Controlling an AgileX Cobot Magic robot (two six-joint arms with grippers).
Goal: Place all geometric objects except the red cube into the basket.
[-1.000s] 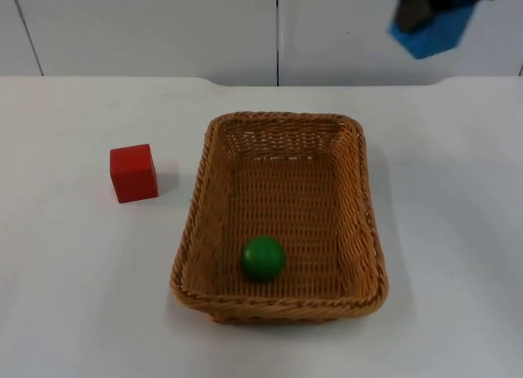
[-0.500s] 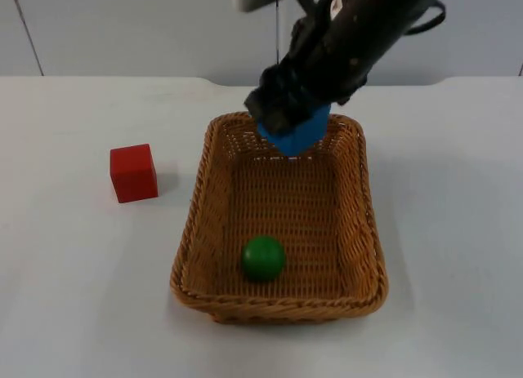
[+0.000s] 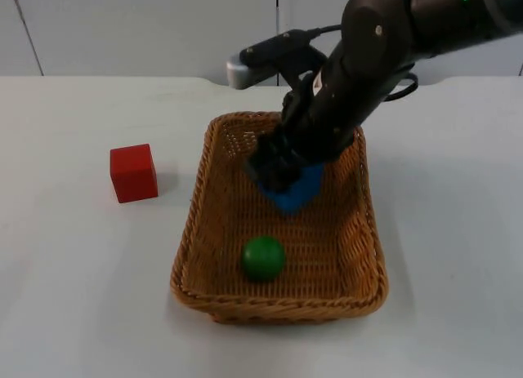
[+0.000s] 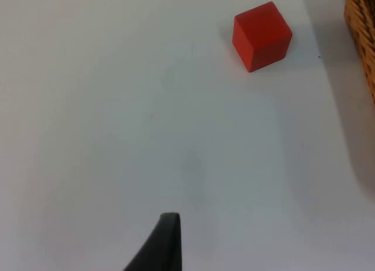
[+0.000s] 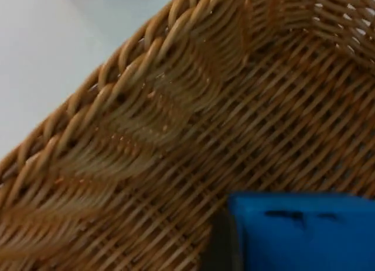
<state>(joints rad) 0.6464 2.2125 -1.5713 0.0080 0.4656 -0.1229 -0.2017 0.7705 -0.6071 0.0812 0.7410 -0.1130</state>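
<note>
Here your right gripper point(image 3: 282, 178) reaches into the basket point(image 3: 200, 231), clamped on the blue block point(image 3: 296, 192); the green ball point(image 3: 263, 258) lies inside.

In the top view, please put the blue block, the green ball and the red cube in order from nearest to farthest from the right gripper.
1. Blue block: held in the right gripper, low over the middle of the basket.
2. Green ball: on the basket floor, toward its front end.
3. Red cube: on the table outside the basket, at the left arm's side.
</note>
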